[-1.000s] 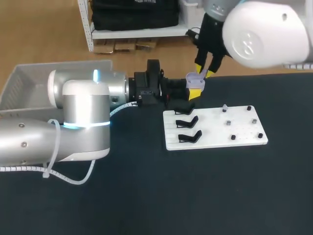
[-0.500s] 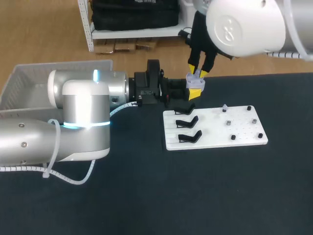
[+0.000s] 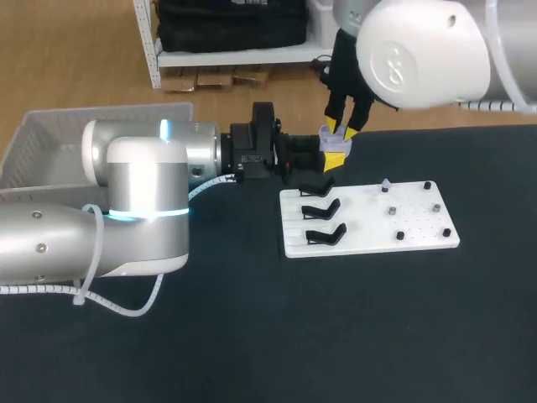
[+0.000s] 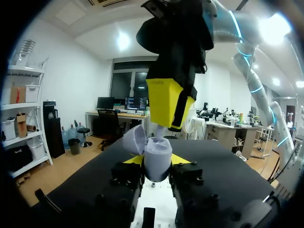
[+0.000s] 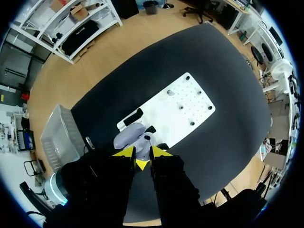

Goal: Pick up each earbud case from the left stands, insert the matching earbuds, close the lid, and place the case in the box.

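Black table (image 3: 252, 336), open lilac earbud case (image 4: 157, 159)

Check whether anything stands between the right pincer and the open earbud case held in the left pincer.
An earbud does, held in the right pincer. The right pincer hangs directly above the lavender earbud case, lid open, which the left pincer grips; nothing but the earbud shows between them.

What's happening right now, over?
Left gripper shut on open earbud case, held above table. Right gripper nearly shut, hovering just over the case. Earbud between them, held by right gripper; white stand board lies below, apart.
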